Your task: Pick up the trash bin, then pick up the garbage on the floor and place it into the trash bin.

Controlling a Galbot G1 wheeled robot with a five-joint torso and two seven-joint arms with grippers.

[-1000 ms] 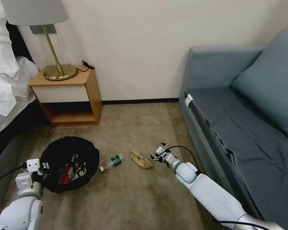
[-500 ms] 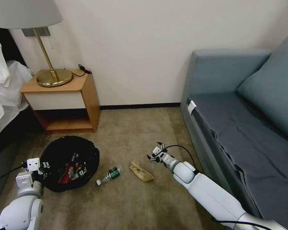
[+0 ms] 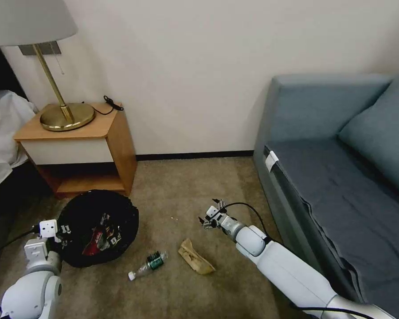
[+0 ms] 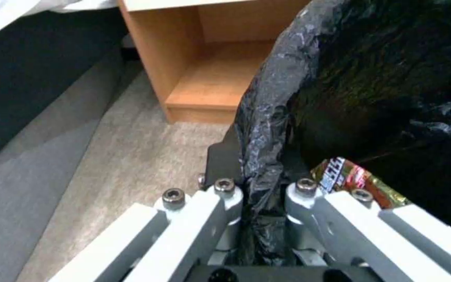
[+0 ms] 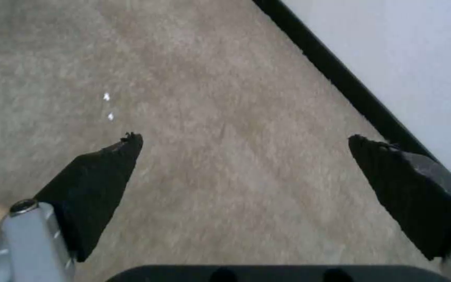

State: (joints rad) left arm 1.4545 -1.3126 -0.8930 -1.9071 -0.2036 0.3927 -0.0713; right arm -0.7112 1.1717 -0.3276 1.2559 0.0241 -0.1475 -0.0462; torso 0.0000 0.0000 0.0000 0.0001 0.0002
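Trash bin (image 3: 97, 228), round and lined with a wrinkled black bag, sat on tan carpet (image 3: 181, 195) in a room with a cream wall (image 3: 186, 66) and a dark baseboard (image 3: 195, 155). A wooden nightstand (image 3: 75, 146) with a brass lamp (image 3: 66, 116) stood just beyond the bin, white bedding (image 3: 2, 128) lay past it, and a blue-grey sofa (image 3: 341, 177) ran along the robot's right. Inside the bin lay crumpled packets, one red and white (image 3: 103, 239) and one gold-brown (image 4: 356, 182). The left gripper (image 4: 259, 188) was at the bin's left rim, its jaws clenched on the black liner, which ran pinched between the two fingers, with the gold-brown wrapper just past the inner one. The right gripper (image 3: 210, 217) reached out low over bare carpet, well apart from the bin, its jaws released and spread wide with nothing but carpet between the black fingertips (image 5: 100, 172); two tiny white specks (image 5: 108, 105) dotted the floor just beyond one tip. A tan wrapper (image 3: 195, 257) lay on the carpet a little behind that gripper, toward the robot. A clear bottle with a green label (image 3: 148, 264) lay on its side between the wrapper and the bin, its white cap pointing toward the robot.
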